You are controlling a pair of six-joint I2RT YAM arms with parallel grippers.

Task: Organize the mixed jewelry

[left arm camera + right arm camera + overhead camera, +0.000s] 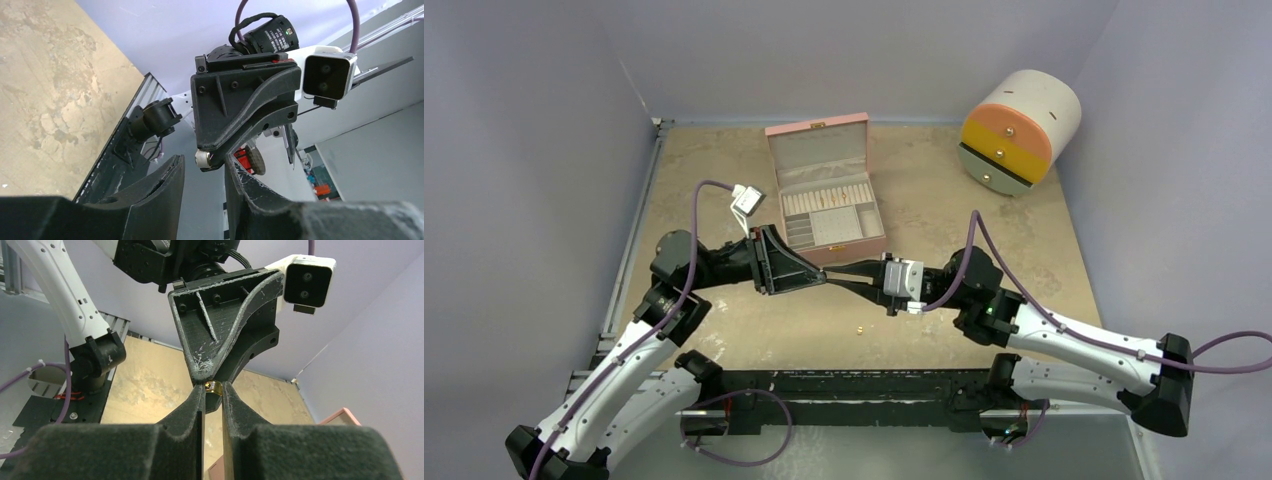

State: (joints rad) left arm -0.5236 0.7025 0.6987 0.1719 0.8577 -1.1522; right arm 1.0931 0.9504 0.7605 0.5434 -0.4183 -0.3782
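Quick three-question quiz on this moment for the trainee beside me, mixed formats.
1. True or false: the pink box has its lid shut.
2. What is pinched in the right gripper? A) a gold ring B) a drawer knob C) nothing
3. Fill in: the loose gold piece lies on the bare ___, on the arms' side of the box.

Key: 1 false, the lid stands open; 2 A; 3 table.

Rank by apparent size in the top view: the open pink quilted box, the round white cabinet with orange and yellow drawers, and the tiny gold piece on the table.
1. open pink box
2. round white cabinet, only slightly smaller; nearly alike
3. tiny gold piece, by far the smallest
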